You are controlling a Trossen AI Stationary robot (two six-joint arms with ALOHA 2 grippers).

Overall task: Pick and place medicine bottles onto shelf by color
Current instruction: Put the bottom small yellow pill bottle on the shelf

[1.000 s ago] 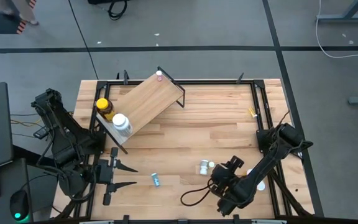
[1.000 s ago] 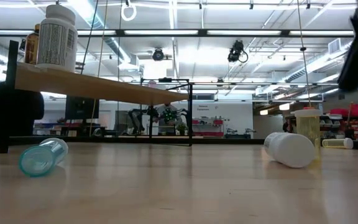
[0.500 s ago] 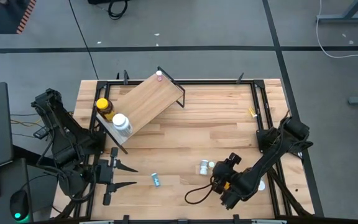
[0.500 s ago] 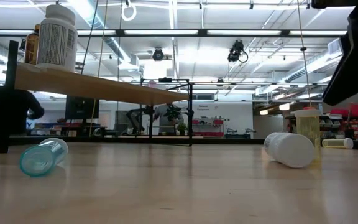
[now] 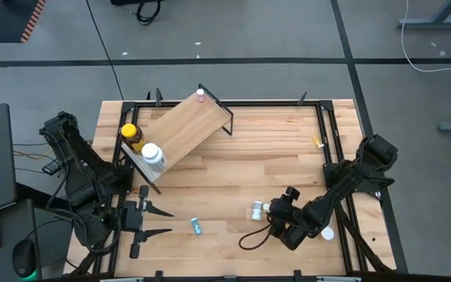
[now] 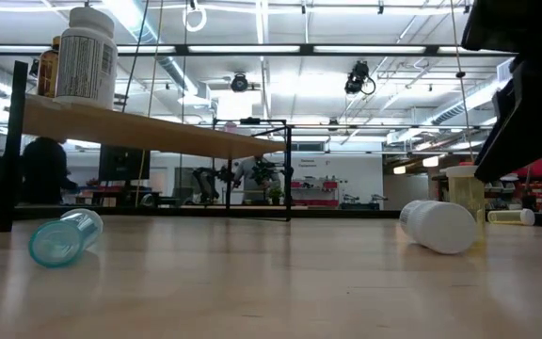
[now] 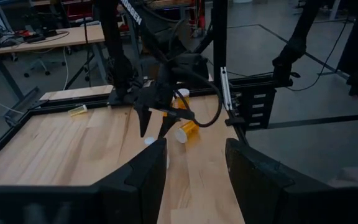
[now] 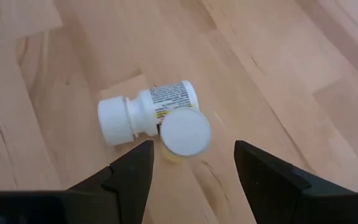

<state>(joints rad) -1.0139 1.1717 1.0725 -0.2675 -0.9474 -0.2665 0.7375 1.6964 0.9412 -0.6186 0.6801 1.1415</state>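
Note:
A white bottle point(image 8: 145, 111) lies on its side on the tabletop, with an upright white-capped orange vial point(image 8: 184, 132) standing against it. My right gripper point(image 8: 191, 180) hovers open just above and short of them; in the high view it point(image 5: 275, 213) is beside the pair point(image 5: 257, 210). A teal vial point(image 5: 196, 226) lies on its side near the front edge. My left gripper point(image 5: 160, 221) waits open at the front left. The shelf point(image 5: 185, 127) stands far left, bearing an amber jar point(image 5: 131, 135), a white-capped bottle point(image 5: 153, 155) and a tiny vial point(image 5: 200, 94).
A yellowish vial point(image 5: 318, 142) lies near the right rail, and a white cap point(image 5: 327, 233) shows by my right arm. A black cable loop point(image 5: 249, 240) hangs from my right arm's wrist over the front of the table. Bare wood spreads across the table's middle point(image 5: 272, 157).
My right gripper has sunk and moved toward the lying white bottle and the capped vial, tipping as it went, while its arm has swung out toward the table's right edge. In the low view the arm has come further down into the picture. The bottles have stayed put.

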